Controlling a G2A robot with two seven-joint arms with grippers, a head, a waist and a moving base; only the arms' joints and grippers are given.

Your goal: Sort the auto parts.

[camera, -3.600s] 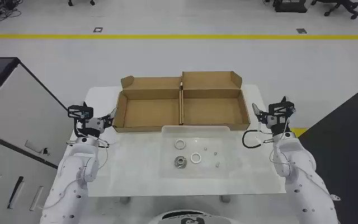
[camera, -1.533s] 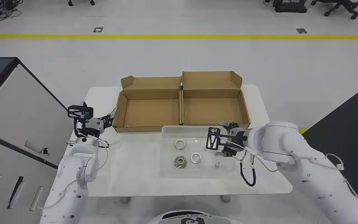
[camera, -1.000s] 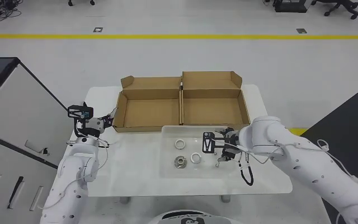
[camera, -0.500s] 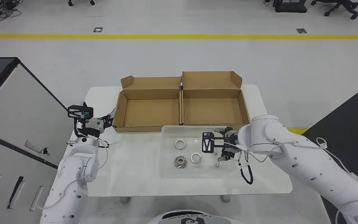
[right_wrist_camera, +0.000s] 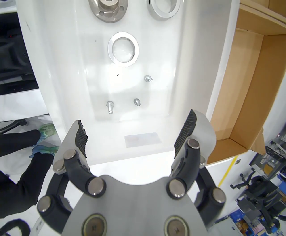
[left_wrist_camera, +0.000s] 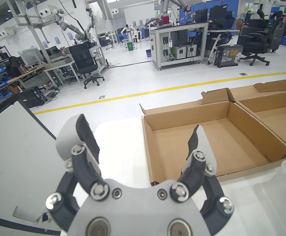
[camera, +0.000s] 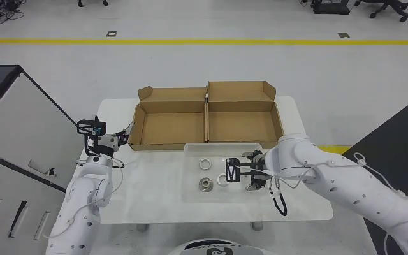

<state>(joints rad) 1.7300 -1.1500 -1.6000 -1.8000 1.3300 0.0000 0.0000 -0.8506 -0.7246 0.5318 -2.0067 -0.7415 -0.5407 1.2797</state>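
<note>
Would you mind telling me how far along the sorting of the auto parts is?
Nothing looks sorted: the left box and right box hold no parts. In hand: nothing; the right gripper hangs open over the tray, the left gripper open by the left box. Left: two rings, a hub and three bolts, all in the tray.

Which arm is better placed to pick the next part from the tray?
Right. The right end effector, open, hangs over the tray near the bolts; the left end effector sits beside a box.
</note>
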